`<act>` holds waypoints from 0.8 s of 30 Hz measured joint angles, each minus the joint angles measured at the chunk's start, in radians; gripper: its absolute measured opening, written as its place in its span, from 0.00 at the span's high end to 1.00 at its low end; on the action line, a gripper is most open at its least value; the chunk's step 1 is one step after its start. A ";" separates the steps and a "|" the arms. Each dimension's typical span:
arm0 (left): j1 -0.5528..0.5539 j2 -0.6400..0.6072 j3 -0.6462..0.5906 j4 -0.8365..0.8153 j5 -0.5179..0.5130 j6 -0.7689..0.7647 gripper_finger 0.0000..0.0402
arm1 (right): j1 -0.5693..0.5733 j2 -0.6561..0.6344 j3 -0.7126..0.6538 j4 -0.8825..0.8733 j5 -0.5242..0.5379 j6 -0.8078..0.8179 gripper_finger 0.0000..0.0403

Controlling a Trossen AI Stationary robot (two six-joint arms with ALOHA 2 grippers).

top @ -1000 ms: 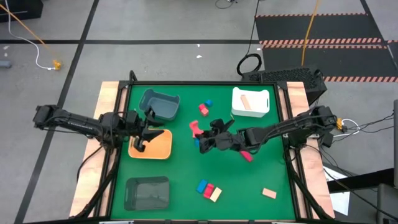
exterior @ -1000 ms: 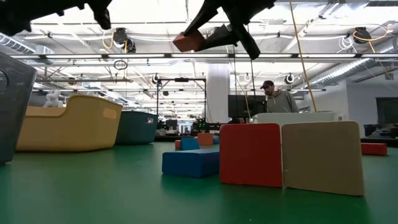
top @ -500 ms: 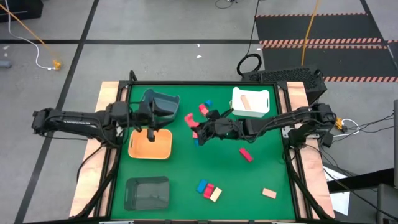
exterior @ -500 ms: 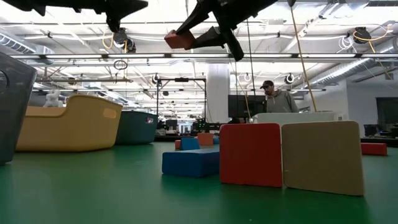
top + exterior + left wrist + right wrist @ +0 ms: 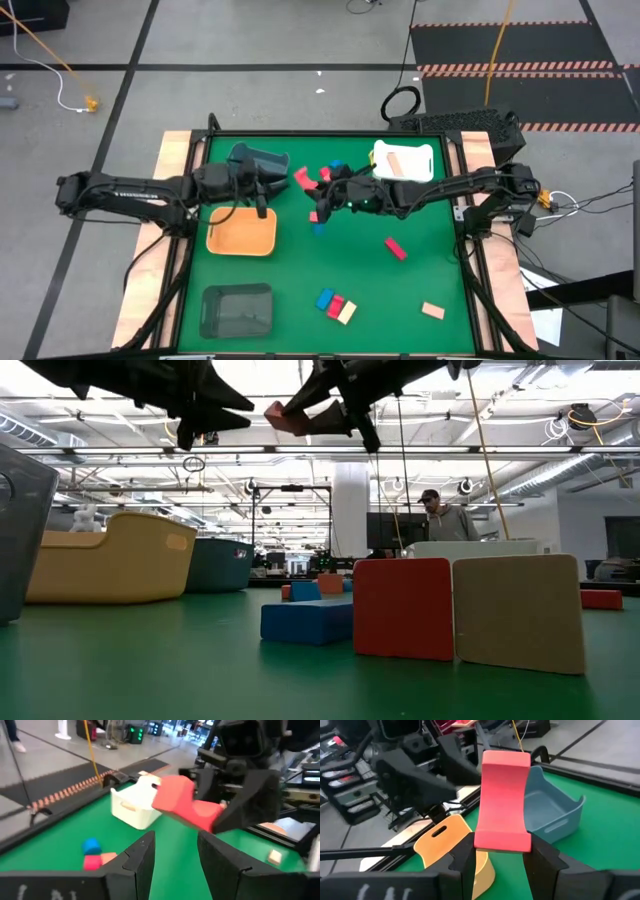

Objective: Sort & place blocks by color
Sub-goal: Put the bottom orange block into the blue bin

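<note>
My right gripper is shut on a long red block, high above the green table between the blue-grey tray and the white tray. The block also shows in the low view and the right wrist view. My left gripper is open and empty, level with the block and just to its left. In the left wrist view its fingers point at the block, apart from it. My right gripper pinches the red block's near end between its two fingers. The fingers come level from the table's right, along the block. The block sticks out ahead of the fingertips, lifted clear of the table.
An orange tray lies below my left arm and a dark bin stands at the near left. A tan block lies in the white tray. Loose blocks lie on the table: red and blue, blue, red, a cluster, tan.
My right gripper has carried the red block toward the table's left and far edge, still clear of the table. My left gripper has sunk from over the orange tray and gone right toward the red block, turning from pointing down to level.
</note>
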State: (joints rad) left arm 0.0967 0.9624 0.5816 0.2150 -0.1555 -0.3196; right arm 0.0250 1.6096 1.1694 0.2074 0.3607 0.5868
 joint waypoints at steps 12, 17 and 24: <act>-0.001 -0.002 0.000 0.051 0.024 -0.205 0.97 | 0.000 0.000 0.000 -0.002 0.001 -0.095 0.71; -0.001 -0.001 0.000 0.049 0.043 -0.288 0.88 | -0.013 0.000 0.000 -0.010 0.001 -0.127 0.71; -0.001 0.003 0.000 0.061 0.072 -0.377 0.57 | -0.027 0.000 0.000 -0.014 0.001 -0.200 0.71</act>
State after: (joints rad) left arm 0.0952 0.9655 0.5816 0.2757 -0.0838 -0.6963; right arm -0.0017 1.6096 1.1694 0.1932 0.3614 0.3866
